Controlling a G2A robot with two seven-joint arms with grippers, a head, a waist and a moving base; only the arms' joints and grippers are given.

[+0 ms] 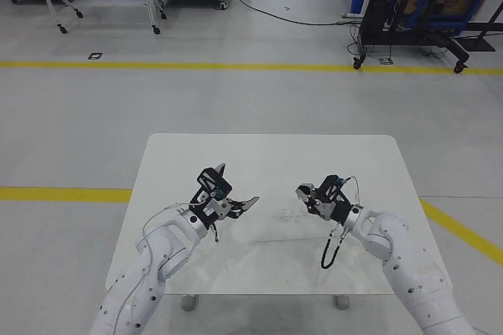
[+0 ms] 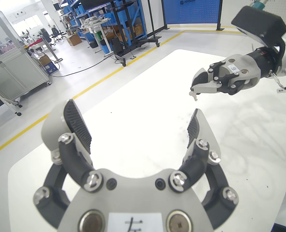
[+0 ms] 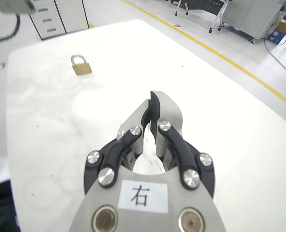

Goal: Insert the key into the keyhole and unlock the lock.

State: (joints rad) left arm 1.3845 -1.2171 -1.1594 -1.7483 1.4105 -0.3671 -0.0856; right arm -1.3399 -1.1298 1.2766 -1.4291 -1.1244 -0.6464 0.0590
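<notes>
- Above worktop point(image 1: 335, 159) middle: left gripper point(image 2: 133, 108) released, empty.
- Right gripper point(image 3: 153, 100) clenched on key point(image 2: 193, 95).
- Lock point(image 3: 81, 66) sits toward left edge.

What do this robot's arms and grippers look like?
The left arm and right arm have rounded white shells; a black cable loops beside the right one. The left gripper and right gripper match: light-grey fingers, black ribbed pads, black linkages, silver screws, a white label with one black character.
</notes>
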